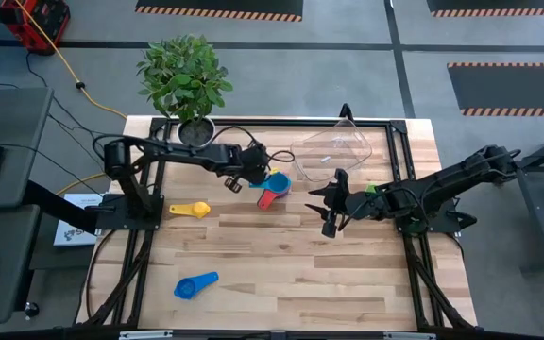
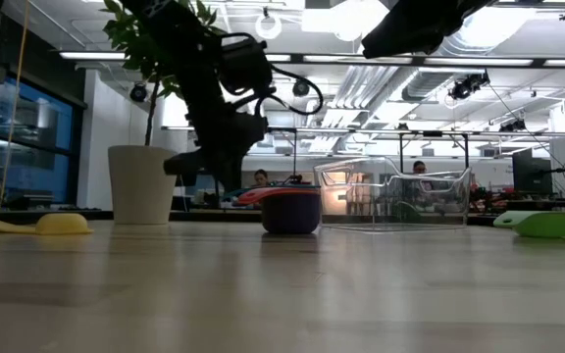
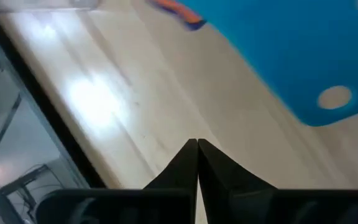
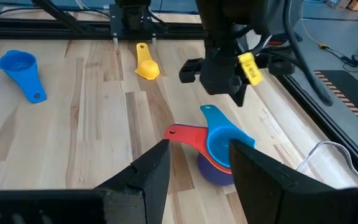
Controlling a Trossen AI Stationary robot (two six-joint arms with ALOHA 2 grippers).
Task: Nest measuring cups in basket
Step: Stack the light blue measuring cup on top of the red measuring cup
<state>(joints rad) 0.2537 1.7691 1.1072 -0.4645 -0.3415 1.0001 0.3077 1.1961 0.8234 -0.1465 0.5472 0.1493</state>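
My left gripper (image 1: 253, 176) sits low over the bench (image 1: 281, 274), its two fingers pressed tight together with nothing between them; from its own wrist I see bare wood and the light blue handle beyond the closed tips. The stack of measuring cups (image 1: 273, 188) lies just beside it, on the side toward the basket (image 1: 333, 149): a light blue cup (image 4: 225, 144) nested on a red cup (image 4: 188, 135) over a dark one. The light blue handle (image 3: 316, 68) points back toward this gripper and passes close by its tips without being caught. So the coming move turns on that small offset: I judge I must open again and shift sideways onto the handle, along its long axis, before any lift.

My right gripper (image 1: 332, 202) hangs on the far side of the stack, fingers apart and holding nothing, facing the cups from the opposite direction. The left is the nearer of the two.

The yellow cup (image 1: 193, 209) lies behind my left gripper, toward its base, and the other blue cup (image 1: 195, 284) lies well apart, both outside the basket, which stands beyond the stack.
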